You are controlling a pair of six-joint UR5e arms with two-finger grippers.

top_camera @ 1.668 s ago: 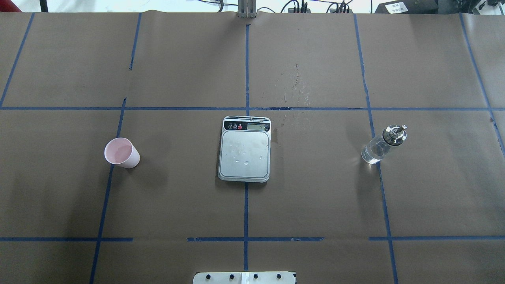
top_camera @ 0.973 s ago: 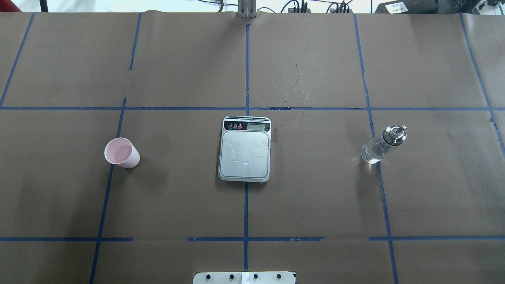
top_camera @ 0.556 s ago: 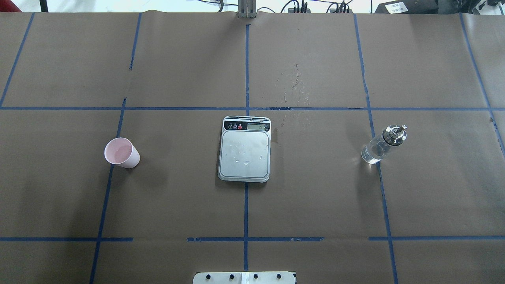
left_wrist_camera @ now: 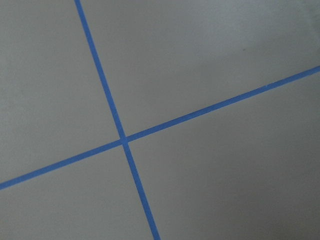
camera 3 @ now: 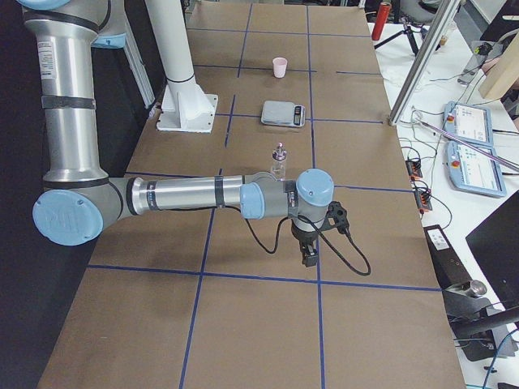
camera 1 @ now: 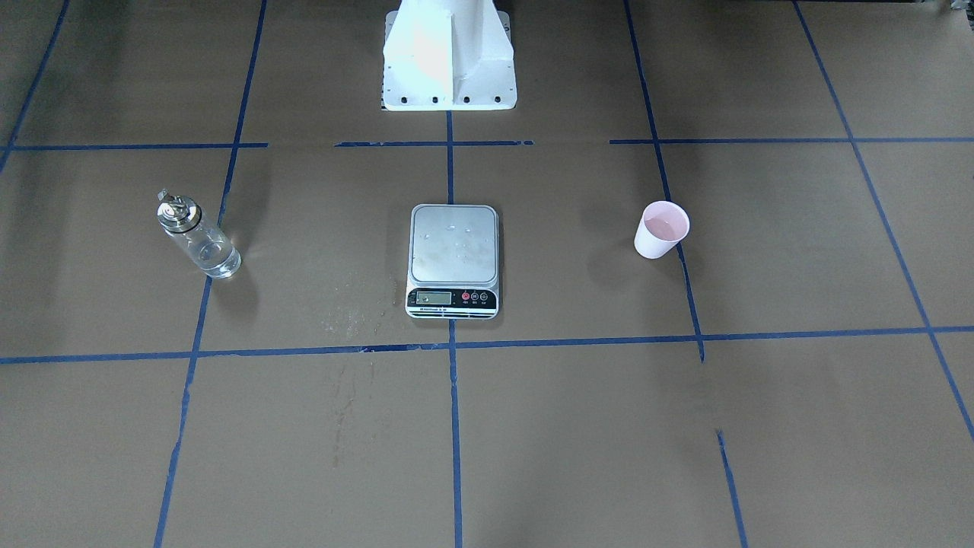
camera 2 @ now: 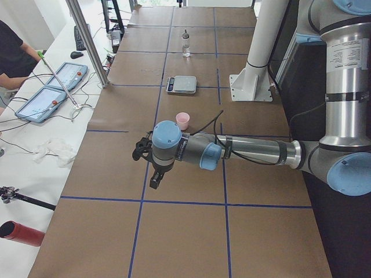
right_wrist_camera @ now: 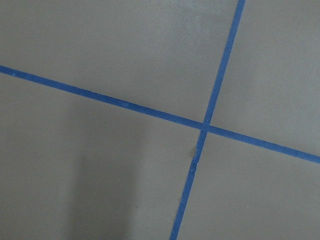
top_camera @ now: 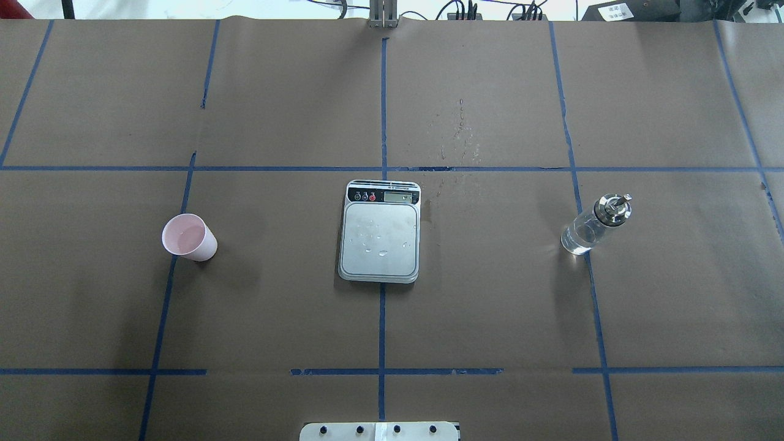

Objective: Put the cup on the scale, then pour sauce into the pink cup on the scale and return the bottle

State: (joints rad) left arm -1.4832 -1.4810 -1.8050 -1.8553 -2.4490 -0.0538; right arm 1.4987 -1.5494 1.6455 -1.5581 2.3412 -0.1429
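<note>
The pale pink cup [top_camera: 188, 239] stands upright on the brown paper, left of the scale [top_camera: 380, 239] in the overhead view; it also shows in the front view [camera 1: 660, 228]. The scale's silver platform carries only water droplets. The clear glass bottle [top_camera: 593, 225] with its silver cap stands upright to the right, with clear sauce low inside. My left gripper [camera 2: 154, 180] hovers over the paper well short of the cup [camera 2: 182, 120]. My right gripper [camera 3: 309, 258] hovers short of the bottle [camera 3: 279, 160]. I cannot tell whether either gripper is open or shut. Both wrist views show only paper and blue tape.
The white robot pedestal [camera 1: 449, 53] stands behind the scale. Wet spots [top_camera: 456, 131] mark the paper beyond the scale. Control tablets [camera 2: 52, 87], cables and a metal post [camera 2: 87, 40] line the far table edge. A person [camera 2: 14, 52] sits there.
</note>
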